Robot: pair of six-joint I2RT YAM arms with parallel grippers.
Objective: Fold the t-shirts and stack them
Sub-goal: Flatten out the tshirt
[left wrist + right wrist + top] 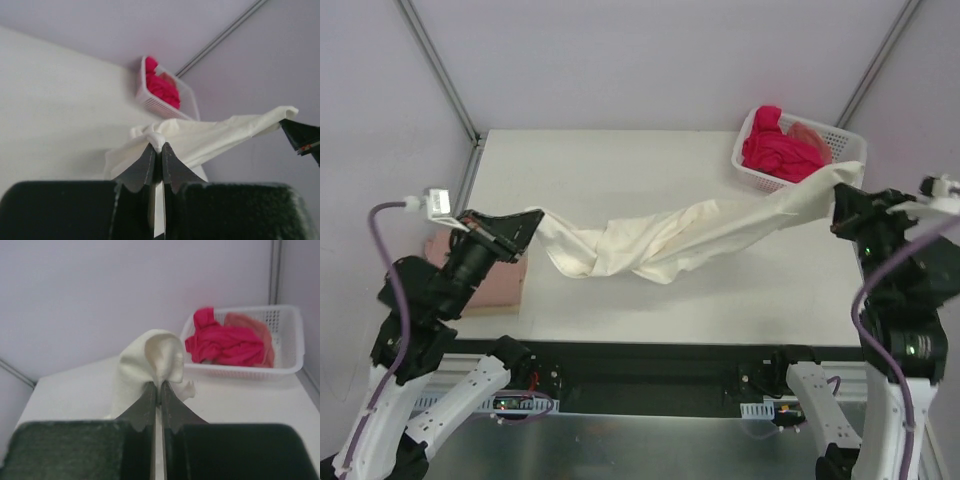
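The cream shirt [660, 240] is pulled out into a long twisted band. Its long axis goes across the table [620, 160] from left to right, and the right end lies a little farther and higher than the left end. The left pincer [525, 228] is pressed together on the left end, and the right pincer [842, 195] is pressed together on the right end. The middle of the band is bunched and sags low over the table; I cannot tell if it touches.

The table is white and flat. The walls [640, 60] around it are pale lilac, with thin metal rods [438, 70] running up in the far corners. A white basket [750, 165] stands at the far right corner, with a magenta shirt [775, 150] in it.

Only the top view shows the folded pink shirt [505, 285], at the near left edge, partly under the left arm. The right wrist view shows most plainly a peach shirt [250, 322] behind the magenta one, and a puff of cream cloth above the closed fingers. The left wrist view shows the band leading away to the dark tip of the right pincer.
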